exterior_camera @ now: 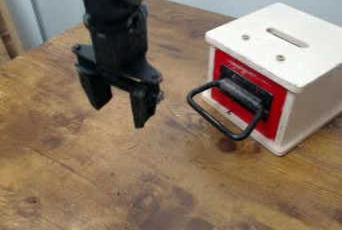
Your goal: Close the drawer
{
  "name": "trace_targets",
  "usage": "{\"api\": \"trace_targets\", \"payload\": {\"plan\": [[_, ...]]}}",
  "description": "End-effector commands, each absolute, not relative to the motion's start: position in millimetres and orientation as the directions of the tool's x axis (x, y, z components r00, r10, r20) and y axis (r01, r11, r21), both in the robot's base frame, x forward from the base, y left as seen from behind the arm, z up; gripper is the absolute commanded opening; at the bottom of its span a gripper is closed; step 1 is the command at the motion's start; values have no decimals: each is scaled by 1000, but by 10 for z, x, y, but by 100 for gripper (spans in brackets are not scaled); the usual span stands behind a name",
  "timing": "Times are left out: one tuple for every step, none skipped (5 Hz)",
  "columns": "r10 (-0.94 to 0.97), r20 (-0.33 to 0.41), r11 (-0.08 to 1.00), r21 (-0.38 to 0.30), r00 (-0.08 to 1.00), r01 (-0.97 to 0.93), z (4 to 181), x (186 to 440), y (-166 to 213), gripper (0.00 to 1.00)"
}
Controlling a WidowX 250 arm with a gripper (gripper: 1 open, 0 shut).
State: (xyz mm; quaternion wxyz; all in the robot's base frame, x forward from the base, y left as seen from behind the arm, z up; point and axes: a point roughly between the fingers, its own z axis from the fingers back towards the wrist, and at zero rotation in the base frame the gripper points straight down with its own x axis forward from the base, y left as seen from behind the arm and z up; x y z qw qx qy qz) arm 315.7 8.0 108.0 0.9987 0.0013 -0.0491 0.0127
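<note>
A small white box [283, 46] stands at the right of the wooden table. In its front sits the drawer [263, 94], red-faced with a black panel and a large black looped bar handle [219, 112] that sticks out toward the left. My black gripper [119, 106] hangs left of the handle, pointing down over bare wood. Its two fingers stand apart, open, with nothing between them. A gap of table separates the nearer finger [142, 108] from the handle.
The white box has a slotted top [283, 38]. The wooden table [94, 184] stretches to the left and front. A pale wall lies behind, and a wooden upright [8, 19] shows at the far left edge.
</note>
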Motion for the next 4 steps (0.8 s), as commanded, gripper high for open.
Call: {"api": "trace_targets", "payload": {"plan": [[39, 136, 999, -3, 990, -39, 1180, 3283, 325, 100], [43, 160, 999, -1, 986, -43, 1318, 3334, 401, 100], [21, 165, 1000, 1, 986, -22, 1445, 3297, 353, 100], [-27, 201, 1000, 4, 979, 27, 1342, 3260, 344, 100]]}}
